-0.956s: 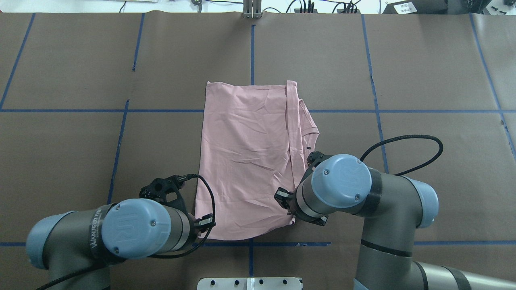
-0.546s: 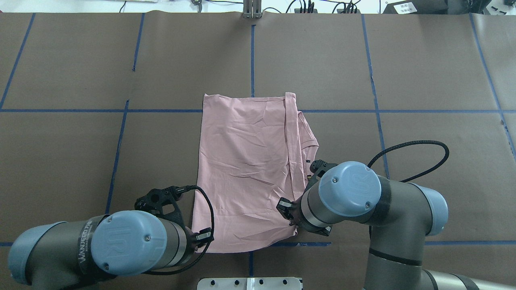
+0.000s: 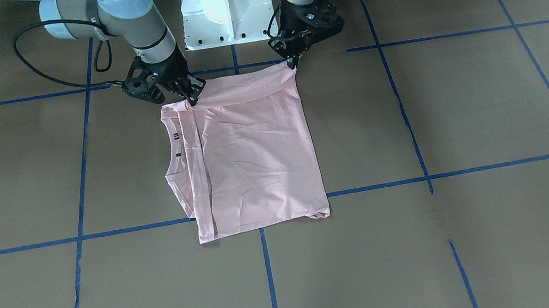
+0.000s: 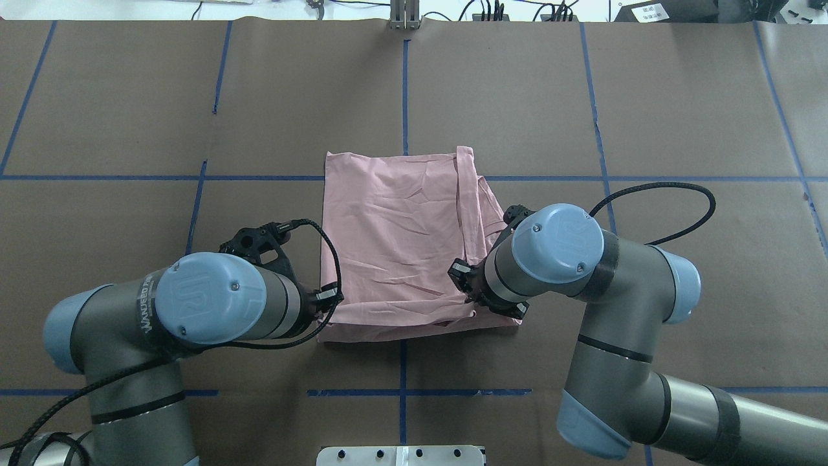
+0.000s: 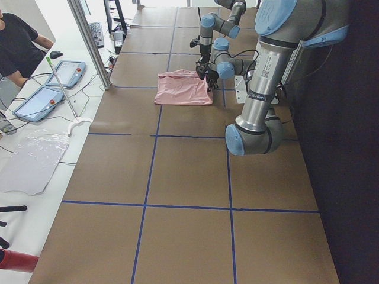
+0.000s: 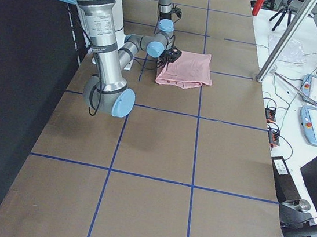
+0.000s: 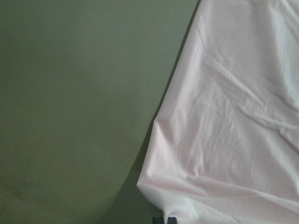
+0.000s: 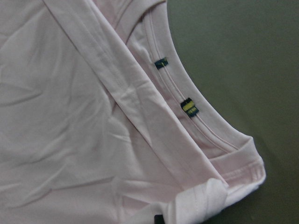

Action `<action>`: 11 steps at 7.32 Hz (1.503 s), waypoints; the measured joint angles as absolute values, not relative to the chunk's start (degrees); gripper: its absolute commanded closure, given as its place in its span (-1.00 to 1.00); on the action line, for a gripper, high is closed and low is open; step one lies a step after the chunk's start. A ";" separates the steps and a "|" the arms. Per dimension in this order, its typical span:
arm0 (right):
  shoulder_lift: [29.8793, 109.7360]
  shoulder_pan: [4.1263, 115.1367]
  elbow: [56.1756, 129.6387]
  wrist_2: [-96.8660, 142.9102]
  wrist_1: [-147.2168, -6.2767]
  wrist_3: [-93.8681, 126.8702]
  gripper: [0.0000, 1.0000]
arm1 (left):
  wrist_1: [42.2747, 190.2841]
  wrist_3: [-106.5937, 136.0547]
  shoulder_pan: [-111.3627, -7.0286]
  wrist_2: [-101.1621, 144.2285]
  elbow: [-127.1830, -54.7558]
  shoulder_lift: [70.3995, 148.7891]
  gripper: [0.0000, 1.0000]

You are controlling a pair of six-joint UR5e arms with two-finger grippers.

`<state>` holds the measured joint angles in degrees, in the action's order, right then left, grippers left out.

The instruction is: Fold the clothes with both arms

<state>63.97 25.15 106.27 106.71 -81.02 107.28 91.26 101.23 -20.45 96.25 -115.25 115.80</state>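
Observation:
The pale pink T-shirt lies plain side up in the middle of the brown table, its neckline and small tag towards my right. My left gripper is shut on the near hem corner. My right gripper is shut on the other near corner, beside the collar. Both hold that edge slightly raised, so the near hem curls over itself. From overhead, the left arm and right arm hide the fingertips. The right wrist view shows bunched fabric at the fingers; the left wrist view shows the hem corner.
The white pedestal base stands just behind the shirt's near edge. Blue tape lines cross the brown table cover. A black cable loops beside the right arm. A person sits at a side desk with tablets.
Both grippers first dragged the shirt a little towards the robot, then carried the near hem up and away from the robot, so the visible shirt is shorter.

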 measured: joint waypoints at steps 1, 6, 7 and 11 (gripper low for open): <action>63.27 26.59 104.32 106.72 -78.97 107.32 1.00 | 94.29 101.57 -21.66 96.24 -113.29 115.96 1.00; 45.45 38.57 75.52 107.29 -71.13 106.28 -1.00 | 108.04 99.89 -35.31 96.44 -88.97 125.75 -1.00; 42.89 40.62 68.53 107.22 -66.50 105.41 -1.00 | 112.76 97.51 -37.27 96.48 -83.28 127.29 -1.00; 41.45 48.07 62.45 111.10 -63.36 95.68 -1.00 | 116.30 92.25 -41.72 100.37 -80.50 128.12 -1.00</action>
